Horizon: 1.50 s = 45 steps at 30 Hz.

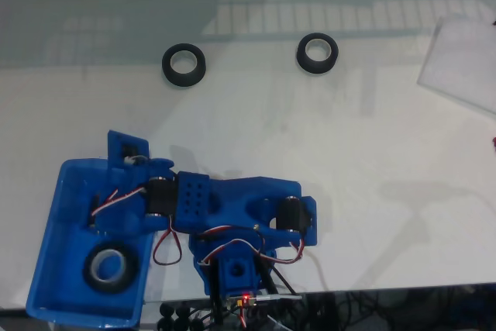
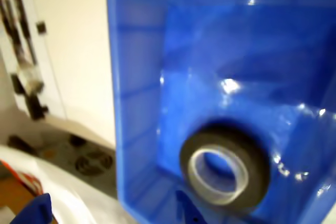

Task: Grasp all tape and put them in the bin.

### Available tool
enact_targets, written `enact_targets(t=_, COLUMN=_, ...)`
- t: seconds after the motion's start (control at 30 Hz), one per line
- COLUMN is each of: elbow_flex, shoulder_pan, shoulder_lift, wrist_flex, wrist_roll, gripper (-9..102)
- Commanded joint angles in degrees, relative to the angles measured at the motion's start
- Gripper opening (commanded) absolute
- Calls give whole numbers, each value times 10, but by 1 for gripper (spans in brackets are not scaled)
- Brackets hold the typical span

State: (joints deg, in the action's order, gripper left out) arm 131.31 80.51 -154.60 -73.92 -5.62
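The blue bin (image 1: 68, 184) lies at the lower left of the fixed view. One black tape roll (image 1: 108, 267) lies flat on its floor. The wrist view looks down into the bin (image 2: 137, 103) with that roll (image 2: 226, 169) near the bottom, whitish core up. Two more tape rolls (image 1: 184, 65) (image 1: 317, 53) lie on the white table further back. My gripper (image 1: 108, 201) hangs over the far part of the bin, apart from the roll. It looks open, with blue fingertips (image 2: 188, 214) at the wrist view's lower edge and nothing between them.
The blue arm's base (image 1: 236, 269) stands at the table's front edge with wires and dark parts below it. A clear plastic sheet (image 1: 465, 60) lies at the far right. White table surface stretches between the bin and the two far rolls.
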Motion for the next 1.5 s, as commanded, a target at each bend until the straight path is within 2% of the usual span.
enact_targets(t=0.0, elbow_flex=-11, shoulder_pan=-84, shoulder_lift=16, wrist_flex=18, wrist_roll=-5, gripper=31)
enact_targets(t=0.23, elbow_flex=-15, shoulder_pan=-367, shoulder_lift=105, wrist_flex=78, wrist_roll=-7, gripper=31)
enact_targets(t=0.37, elbow_flex=-17, shoulder_pan=-514, shoulder_lift=183, wrist_flex=155, wrist_roll=-5, gripper=31)
enact_targets(t=0.6, elbow_flex=-79, shoulder_pan=-650, shoulder_lift=354, wrist_flex=229, wrist_roll=10, gripper=31)
enact_targets(t=0.8, elbow_flex=-182, shoulder_pan=-708, shoulder_lift=502, wrist_flex=229, wrist_roll=4, gripper=31)
enact_targets(t=1.0, elbow_flex=-286, shoulder_pan=-708, shoulder_lift=631, wrist_flex=214, wrist_roll=13, gripper=30)
enact_targets(t=1.47, elbow_flex=-429, shoulder_pan=-705, shoulder_lift=772, wrist_flex=181, wrist_roll=24, gripper=28)
